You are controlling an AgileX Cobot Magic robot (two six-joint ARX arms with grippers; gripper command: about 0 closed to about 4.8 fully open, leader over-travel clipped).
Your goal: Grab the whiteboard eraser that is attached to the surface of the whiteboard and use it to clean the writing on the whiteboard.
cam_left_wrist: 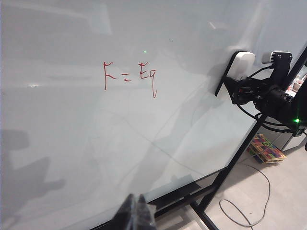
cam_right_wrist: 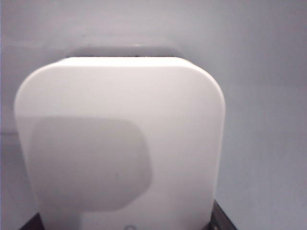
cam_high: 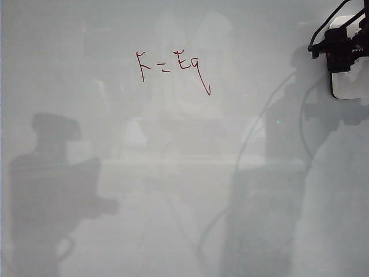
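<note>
Straddling the whiteboard eraser [cam_right_wrist: 122, 143], right gripper [cam_high: 344, 53]; left gripper [cam_left_wrist: 135, 213] apart.

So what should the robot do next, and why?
Probably finish closing the right pincer on the white rounded plastic eraser, then lift it off the glossy pale whiteboard. The pincer sits at the eraser, and the dark-red writing is still unwiped.

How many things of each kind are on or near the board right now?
Glossy pale grey-white whiteboard: 1
White rounded plastic whiteboard eraser, stuck to the board: 1
Dark-red handwritten marker writing: 1 line
Robot hands: 2, the right hand at the eraser, the left hand hanging off the board
Colourful flat item on the floor: 1
Total: 6
</note>
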